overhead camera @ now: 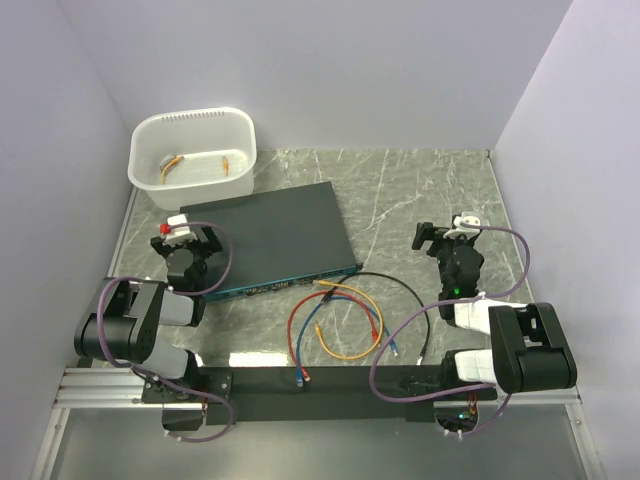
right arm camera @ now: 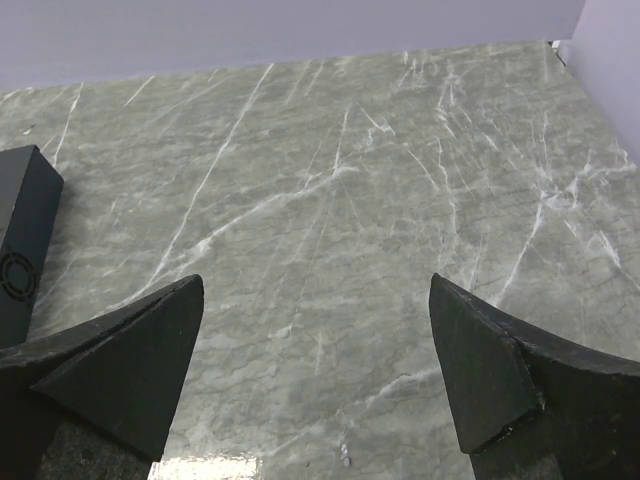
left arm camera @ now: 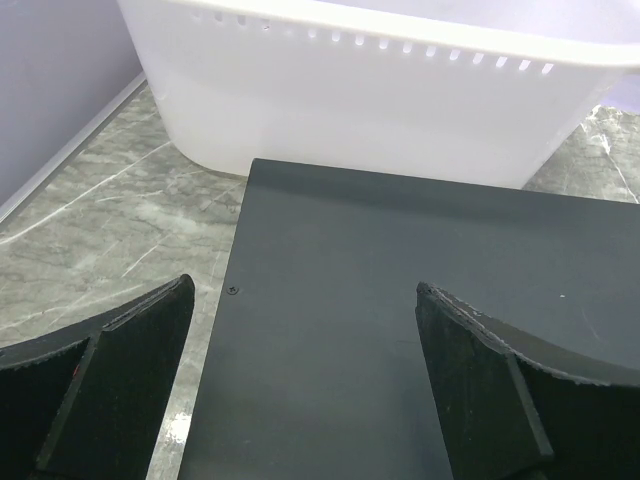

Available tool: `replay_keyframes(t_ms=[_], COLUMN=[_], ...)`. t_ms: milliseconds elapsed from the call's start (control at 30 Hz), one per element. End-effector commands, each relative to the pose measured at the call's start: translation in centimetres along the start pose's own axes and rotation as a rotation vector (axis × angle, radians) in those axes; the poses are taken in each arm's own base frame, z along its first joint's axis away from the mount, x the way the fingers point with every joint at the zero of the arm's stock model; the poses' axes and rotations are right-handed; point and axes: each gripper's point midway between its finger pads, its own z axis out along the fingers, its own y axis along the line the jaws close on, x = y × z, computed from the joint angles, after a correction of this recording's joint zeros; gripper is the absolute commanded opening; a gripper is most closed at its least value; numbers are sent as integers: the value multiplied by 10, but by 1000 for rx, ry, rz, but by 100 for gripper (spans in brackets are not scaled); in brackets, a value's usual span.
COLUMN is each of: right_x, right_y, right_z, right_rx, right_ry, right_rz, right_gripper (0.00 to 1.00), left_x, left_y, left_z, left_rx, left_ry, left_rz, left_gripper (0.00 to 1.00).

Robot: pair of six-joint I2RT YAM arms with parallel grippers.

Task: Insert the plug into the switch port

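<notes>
1. Plug point(overhead camera: 327, 285) lies loose on the marble table point(overhead camera: 420, 190) at the end of a cable, just in front of the black box point(overhead camera: 270, 235); neither gripper holds it
2. Switch port point(overhead camera: 300, 279) is in the narrow teal face point(overhead camera: 250, 290) along the box's near edge. From the top view the single sockets are too small to tell apart, and I cannot tell whether the plug touches the face
3. Cables point(overhead camera: 291, 328) in red, blue, orange and black loop on the table between the box and the arm bases. More plug ends lie among them; I cannot tell them apart by type
4. Left gripper point(overhead camera: 187, 238) hovers over the box's left end, jaws wide apart and holding nothing. In its wrist view the left gripper point(left arm camera: 302, 290) has the box's flat black top between its fingers point(left arm camera: 130, 360)
5. White tub point(left arm camera: 400, 110) sits just behind the box, on its far left side. A few small orange items are inside; detail is too small to tell
6. Right gripper point(overhead camera: 447, 238) is well to the right of the box over bare marble, jaws wide apart and holding nothing
7. In its wrist view the right gripper point(right arm camera: 315, 285) looks onto table only, with the box's right end and a round vent at the left edge
</notes>
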Motion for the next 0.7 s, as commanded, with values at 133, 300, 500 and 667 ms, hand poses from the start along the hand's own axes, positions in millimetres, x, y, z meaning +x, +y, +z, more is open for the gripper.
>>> replay_keyframes(t_ms=[133, 300, 500, 667], right_x=[-9, -11, -39, -93], right_y=[-3, -5, -13, 21], right_z=[2, 3, 7, 9], right_rx=[21, 33, 133, 18], right_ry=[-34, -39, -41, -6], right_rz=[10, 18, 38, 128], right_gripper=[100, 100, 100, 100], left_x=[-19, -18, -18, -19], left_y=[-4, -3, -3, -4], left_z=[5, 5, 5, 6], left_rx=[6, 6, 6, 6], left_ry=[-58, -55, -55, -56], left_rz=[-36, -34, -34, -36], left_gripper=[99, 99, 99, 99])
